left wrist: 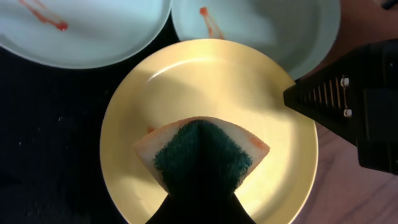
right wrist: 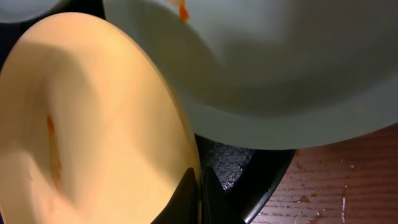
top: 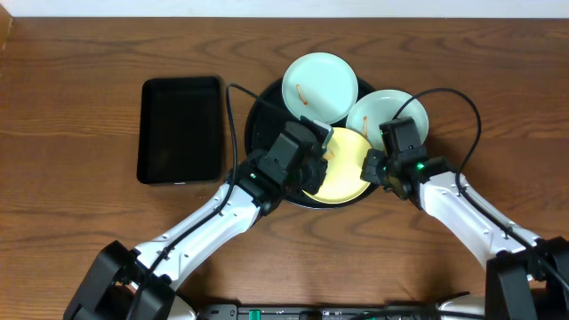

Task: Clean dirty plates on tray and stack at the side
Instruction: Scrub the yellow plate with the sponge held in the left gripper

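On the round black tray (top: 260,120) lie three plates. Two are pale mint, one at the back (top: 320,86) and one on the right (top: 388,116), each with an orange smear. The yellow plate (top: 347,173) lies in front of them. My left gripper (left wrist: 200,186) is shut on a green-faced sponge (left wrist: 233,155), which is above the yellow plate (left wrist: 211,87). My right gripper (right wrist: 199,186) is shut on the rim of the yellow plate (right wrist: 93,124), at its right edge. A faint orange streak (right wrist: 53,146) shows on that plate.
A smaller rectangular black tray (top: 180,129) lies to the left of the round one on the wooden table (top: 80,107). Cables arch over both arms. Small drops and crumbs dot the wood (right wrist: 336,193) beside the tray rim (right wrist: 267,180).
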Tool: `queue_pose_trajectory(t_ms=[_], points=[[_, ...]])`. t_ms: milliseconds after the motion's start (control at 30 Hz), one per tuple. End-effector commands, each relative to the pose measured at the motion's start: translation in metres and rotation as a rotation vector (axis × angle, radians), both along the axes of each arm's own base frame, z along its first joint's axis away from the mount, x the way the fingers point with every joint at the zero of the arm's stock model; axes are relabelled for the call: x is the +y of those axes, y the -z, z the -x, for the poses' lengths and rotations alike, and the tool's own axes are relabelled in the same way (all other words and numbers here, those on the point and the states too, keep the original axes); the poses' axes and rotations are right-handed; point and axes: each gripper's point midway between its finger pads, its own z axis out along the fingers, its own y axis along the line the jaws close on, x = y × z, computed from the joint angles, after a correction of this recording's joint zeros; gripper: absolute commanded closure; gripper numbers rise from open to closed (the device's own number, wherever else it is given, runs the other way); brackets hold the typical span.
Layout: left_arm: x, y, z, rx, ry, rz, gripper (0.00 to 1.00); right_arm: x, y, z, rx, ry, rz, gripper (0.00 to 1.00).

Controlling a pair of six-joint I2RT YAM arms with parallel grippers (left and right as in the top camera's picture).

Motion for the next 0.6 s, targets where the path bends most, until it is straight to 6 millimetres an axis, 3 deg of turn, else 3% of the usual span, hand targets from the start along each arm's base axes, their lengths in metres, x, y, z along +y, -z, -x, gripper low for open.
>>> queue_pose_trajectory(t_ms=[0,567], points=[[0.002,0.003,-0.002,-0.016,-0.022,-0.004,0.92,0.006,0.003,0.003,0.023,0.008,-0.037,0.99],[0.004,0.058,-0.012,0.048,-0.062,-0.087,0.92,0.005,0.002,0.0,0.003,-0.013,-0.023,0.99]])
